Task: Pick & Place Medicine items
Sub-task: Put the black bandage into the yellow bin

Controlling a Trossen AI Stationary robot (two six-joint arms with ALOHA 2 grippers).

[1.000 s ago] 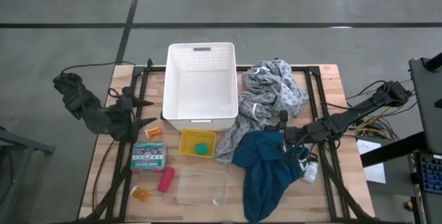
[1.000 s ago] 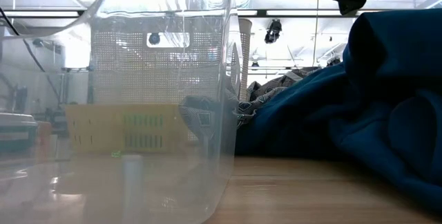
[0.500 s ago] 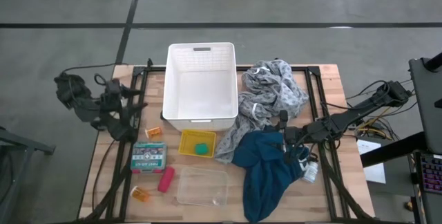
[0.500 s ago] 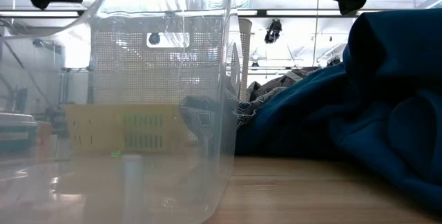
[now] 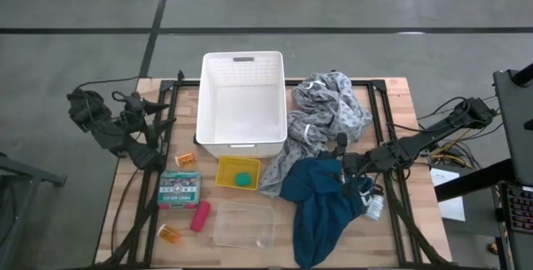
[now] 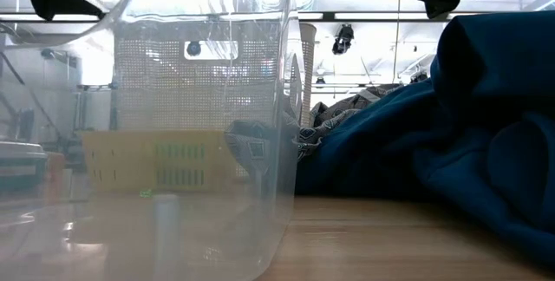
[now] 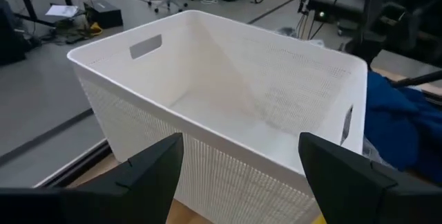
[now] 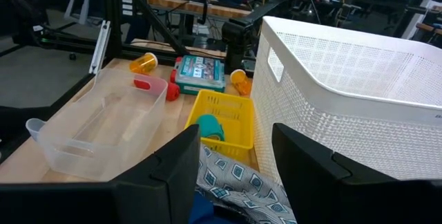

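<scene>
My left gripper (image 5: 158,107) (image 7: 238,182) stands open and holds nothing, above the table's left edge, pointing at the white basket (image 5: 241,103). My right gripper (image 5: 343,166) (image 8: 235,169) hovers open just over the teal-blue cloth (image 5: 321,207). Medicine items lie at the near left: two orange pill bottles (image 5: 185,160) (image 5: 169,234), a teal first-aid box (image 5: 180,187) and a pink-red cylinder (image 5: 200,216). A green roll (image 5: 242,179) lies in the small yellow basket (image 5: 225,170). A white bottle (image 5: 375,207) lies by the teal-blue cloth's right side.
A clear plastic container (image 5: 244,224) stands near the front edge. The grey patterned cloth (image 5: 329,112) is heaped right of the white basket and runs down onto the teal-blue cloth. Dark frame rails (image 5: 387,137) run along both sides of the table.
My left gripper has drawn back from beside the white basket's near left corner toward the table's far left, rolling at the wrist as it went. It has stayed open. My right arm and all the things on the table have kept still.
</scene>
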